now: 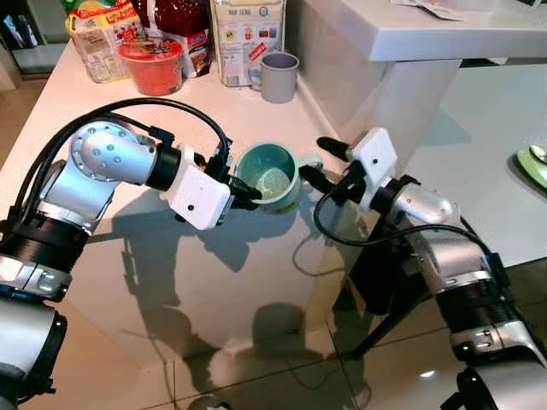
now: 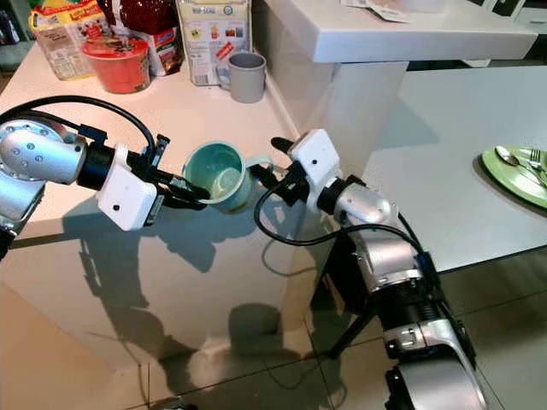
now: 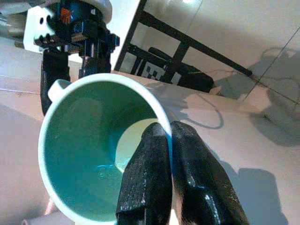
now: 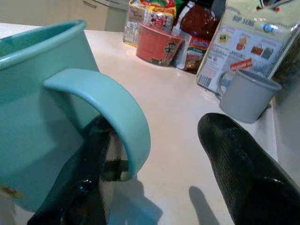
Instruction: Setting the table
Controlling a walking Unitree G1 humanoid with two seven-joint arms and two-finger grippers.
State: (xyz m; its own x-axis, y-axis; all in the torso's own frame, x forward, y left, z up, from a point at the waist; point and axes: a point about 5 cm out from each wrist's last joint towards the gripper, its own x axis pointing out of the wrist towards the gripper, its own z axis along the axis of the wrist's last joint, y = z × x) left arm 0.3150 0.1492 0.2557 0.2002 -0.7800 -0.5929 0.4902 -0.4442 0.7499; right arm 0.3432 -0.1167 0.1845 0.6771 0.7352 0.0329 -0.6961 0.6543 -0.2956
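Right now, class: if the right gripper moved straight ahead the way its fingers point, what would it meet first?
The teal mug, most likely its handle: the right gripper is open with one finger already through the handle loop. The left gripper pinches the opposite rim.

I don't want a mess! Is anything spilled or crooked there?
Nothing is spilled. The odd bit is the green mug: it is tipped, with its mouth toward the left tool, which pinches its rim. The right tool is open, one finger through the handle. The grey mug stands upright.

Two mugs, one teal (image 1: 272, 177) and one grey (image 1: 279, 76), one red bowl (image 1: 153, 64), and perhaps three food packets (image 1: 245, 34).
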